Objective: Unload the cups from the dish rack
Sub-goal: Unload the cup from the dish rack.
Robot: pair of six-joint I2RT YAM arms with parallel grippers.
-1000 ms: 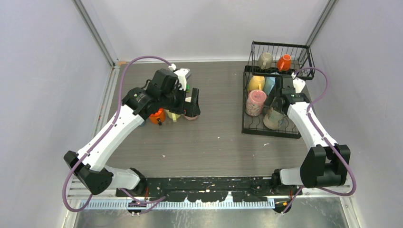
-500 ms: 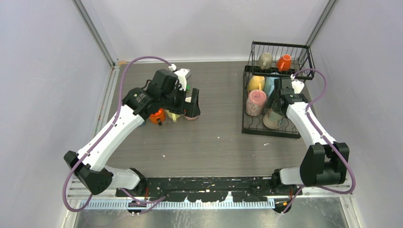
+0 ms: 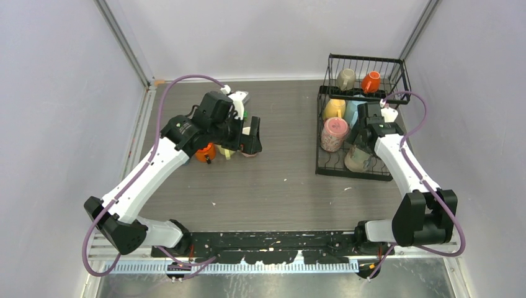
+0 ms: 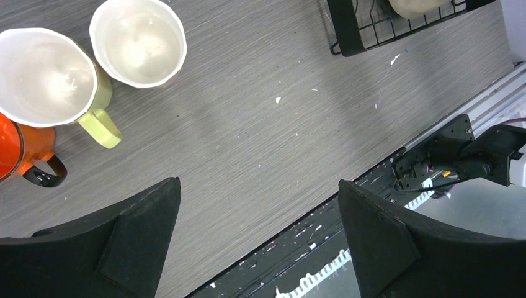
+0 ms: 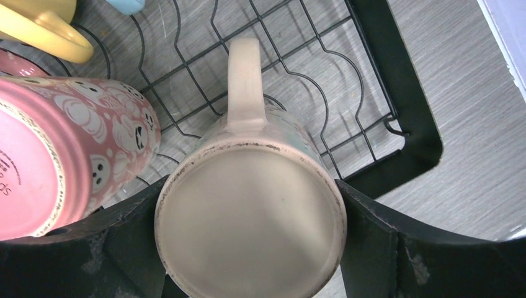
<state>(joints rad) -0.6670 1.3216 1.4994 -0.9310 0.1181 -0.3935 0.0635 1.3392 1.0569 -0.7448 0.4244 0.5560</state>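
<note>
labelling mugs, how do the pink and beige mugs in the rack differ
The pink mug has white cartoon faces; the beige mug has none. The beige mug is clasped by the right gripper; the pink mug lies beside it. The beige mug's handle shows, the pink mug's does not. Both sit in the rack, bases toward the wrist camera.

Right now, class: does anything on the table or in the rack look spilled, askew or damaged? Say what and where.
Small white flecks lie scattered over the table, some near the rack, like crumbs or chips. The pink mug in the rack leans at a tilt. No mug looks broken.
</note>
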